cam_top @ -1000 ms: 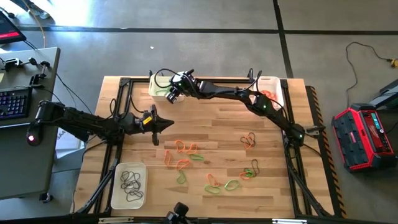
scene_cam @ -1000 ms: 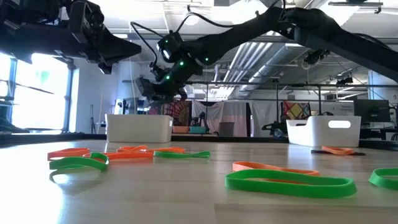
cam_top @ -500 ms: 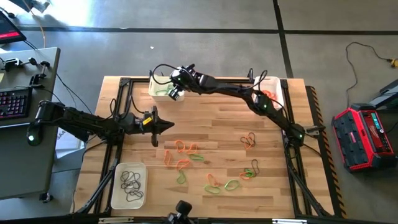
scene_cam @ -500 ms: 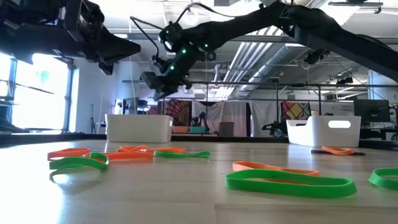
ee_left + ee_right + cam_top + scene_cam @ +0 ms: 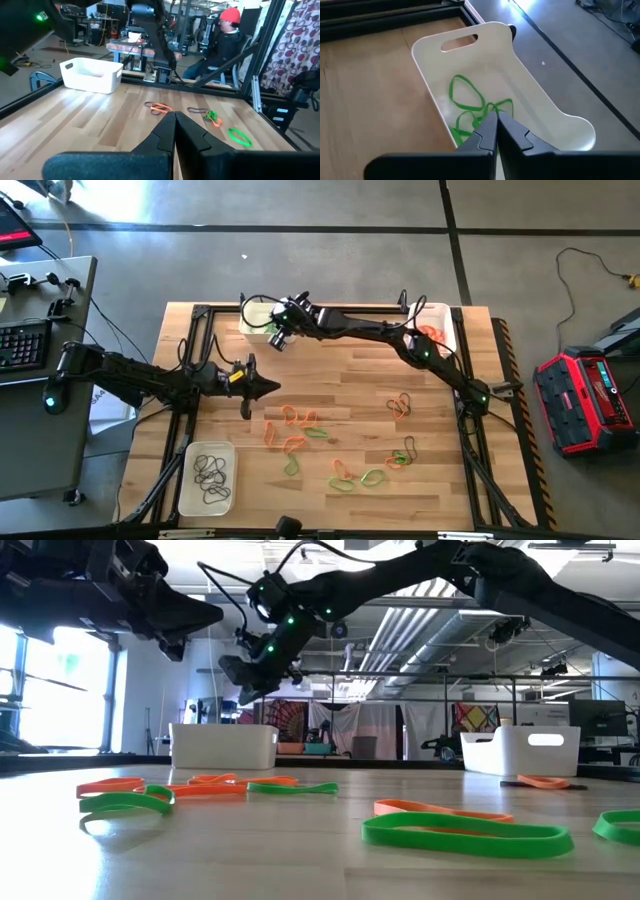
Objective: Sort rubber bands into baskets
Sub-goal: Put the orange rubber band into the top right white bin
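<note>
While its two dark fingers stand pressed together on nothing, the right gripper (image 5: 277, 337) hovers over the small white rectangular plastic basket at the far edge of the wooden bench (image 5: 226, 314), near its far-left corner, where thin green rubber loops (image 5: 470, 105) lie in a loose heap on the tub's floor. The right arm (image 5: 400, 340) reaches to it across the bench's far edge from the right side. A second white plastic basket (image 5: 437, 321) sits at the far-right corner with orange bands inside, and a third white basket (image 5: 190, 480) rests at the near-left corner holding dark brown or black loops (image 5: 211, 473). Green and orange rubber bands (image 5: 297, 430) lie scattered over the bench's middle and near-right part, a few dark ones among them. The left gripper (image 5: 268, 386), fingers likewise closed and empty, hangs above the bench's left part, well apart from the far basket. In the left wrist view a seated person in a red cap (image 5: 226, 40) shows beyond the bench.
</note>
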You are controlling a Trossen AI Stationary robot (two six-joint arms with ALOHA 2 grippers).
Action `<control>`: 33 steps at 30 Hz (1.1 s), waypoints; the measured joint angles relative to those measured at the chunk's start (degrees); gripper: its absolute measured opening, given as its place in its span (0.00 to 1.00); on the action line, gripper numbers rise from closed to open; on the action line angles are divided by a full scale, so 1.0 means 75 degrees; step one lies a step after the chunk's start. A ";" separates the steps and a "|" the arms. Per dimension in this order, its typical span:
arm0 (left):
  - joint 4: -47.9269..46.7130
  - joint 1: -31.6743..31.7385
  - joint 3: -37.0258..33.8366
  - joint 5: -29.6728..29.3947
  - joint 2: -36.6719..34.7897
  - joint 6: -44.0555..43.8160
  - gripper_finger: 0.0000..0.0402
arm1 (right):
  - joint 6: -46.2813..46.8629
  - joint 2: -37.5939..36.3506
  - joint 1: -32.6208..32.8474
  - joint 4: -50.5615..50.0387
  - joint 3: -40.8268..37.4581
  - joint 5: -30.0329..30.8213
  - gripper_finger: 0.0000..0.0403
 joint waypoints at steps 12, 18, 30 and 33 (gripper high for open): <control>0.0096 0.0009 0.0000 -0.0152 0.0001 0.0271 0.00 | 0.0386 -0.1343 0.0100 0.2150 -0.3226 0.0026 0.00; 0.0108 0.0012 0.0000 -0.0532 0.0000 0.0364 0.00 | 0.0447 -0.2959 0.0265 0.3360 -0.5733 0.0020 0.00; 0.0049 0.0017 0.0000 -0.0761 0.0169 0.0439 0.00 | -0.0082 -0.5776 0.1412 0.3569 -0.9133 -0.0327 0.00; 0.0054 0.0015 0.0000 -0.0938 0.0253 0.0235 0.00 | 0.0032 -0.6420 0.1724 0.3626 -0.9815 -0.0321 0.00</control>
